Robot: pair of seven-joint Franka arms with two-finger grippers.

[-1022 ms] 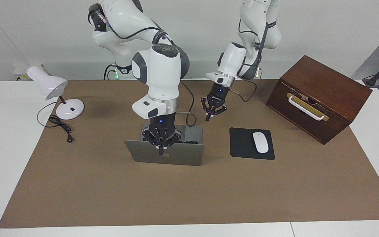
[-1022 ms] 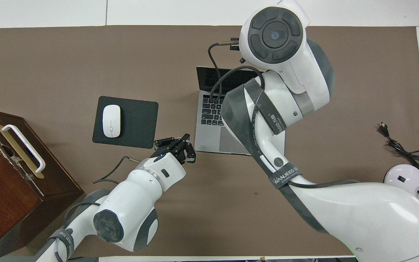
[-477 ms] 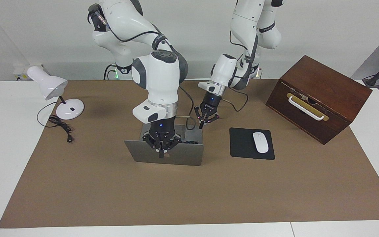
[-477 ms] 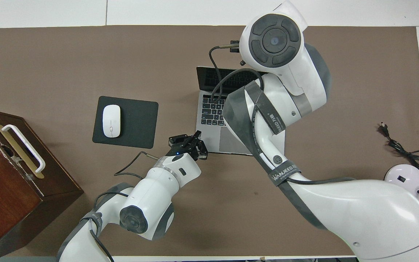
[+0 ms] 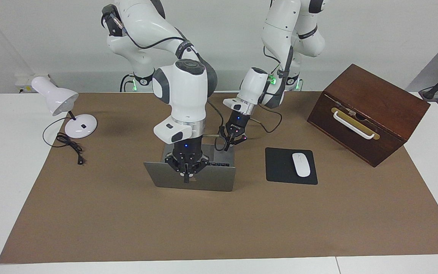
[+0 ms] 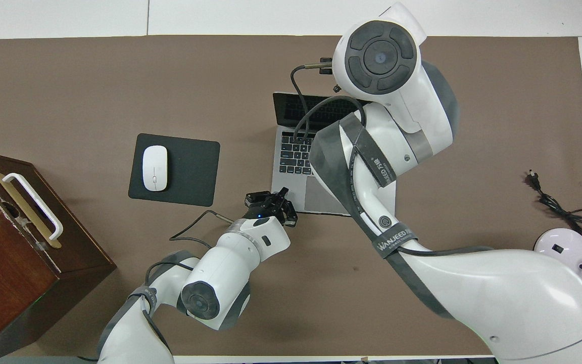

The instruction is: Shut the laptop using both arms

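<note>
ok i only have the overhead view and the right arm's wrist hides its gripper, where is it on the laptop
Observer: The right gripper is at the top edge of the laptop lid, fingertips shut and pointing down over the lid's outer face.
Operator: is the lid down yet
Observer: No, the lid stands raised, with its logo side facing away from the robots.
Operator: and the left gripper, is it on the base
Observer: The left gripper, shut, is low at the base corner nearest the robots, toward the left arm's end. I cannot tell whether it touches.
</note>
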